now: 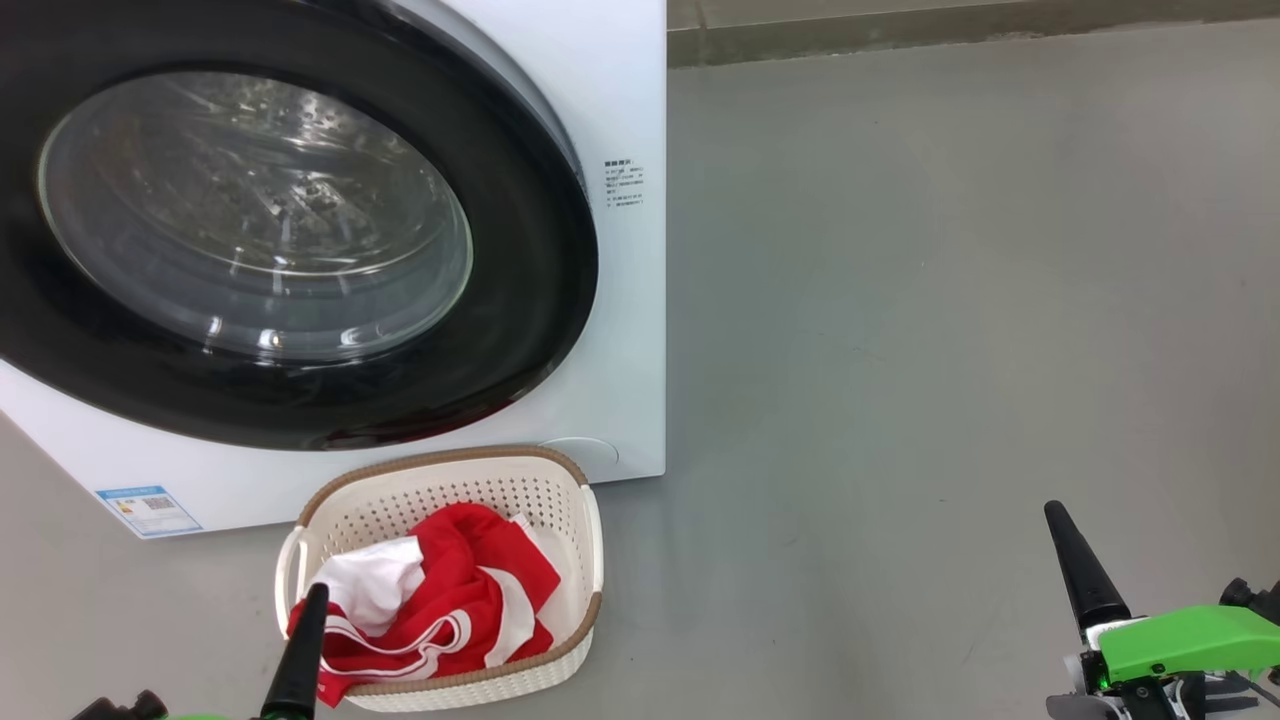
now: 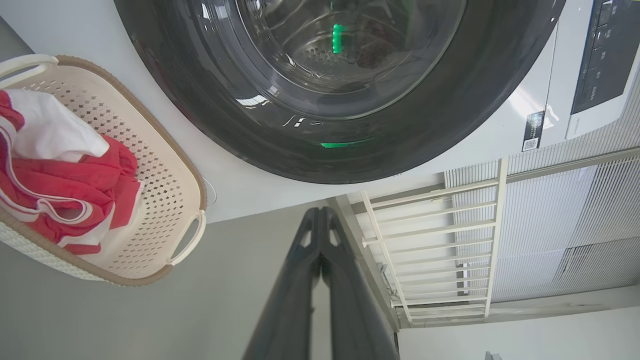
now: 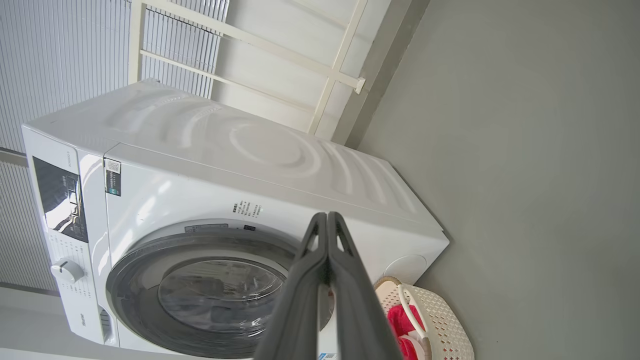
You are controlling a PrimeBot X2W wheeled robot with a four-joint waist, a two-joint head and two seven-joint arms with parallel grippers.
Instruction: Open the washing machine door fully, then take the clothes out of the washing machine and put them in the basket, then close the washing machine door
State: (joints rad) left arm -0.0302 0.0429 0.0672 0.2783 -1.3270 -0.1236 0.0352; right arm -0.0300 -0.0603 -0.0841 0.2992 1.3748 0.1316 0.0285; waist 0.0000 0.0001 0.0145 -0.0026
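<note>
The washing machine (image 1: 630, 330) fills the upper left of the head view, and its black-rimmed glass door (image 1: 270, 215) lies shut against the front. Red and white clothes (image 1: 440, 595) lie in the cream basket (image 1: 590, 540) on the floor just in front of the machine. My left gripper (image 1: 312, 598) is shut, its tip over the basket's near left corner, holding nothing. My right gripper (image 1: 1055, 512) is shut and empty above bare floor at the lower right. The left wrist view has the door (image 2: 350, 160), basket (image 2: 187, 170) and clothes (image 2: 65, 195); the right wrist view has the whole machine (image 3: 280, 160).
Grey floor (image 1: 950, 300) spreads to the right of the machine. A white rail frame (image 2: 440, 240) and a ribbed wall stand behind the machine. The control panel (image 3: 57, 197) and a knob (image 3: 65, 271) sit at the machine's top.
</note>
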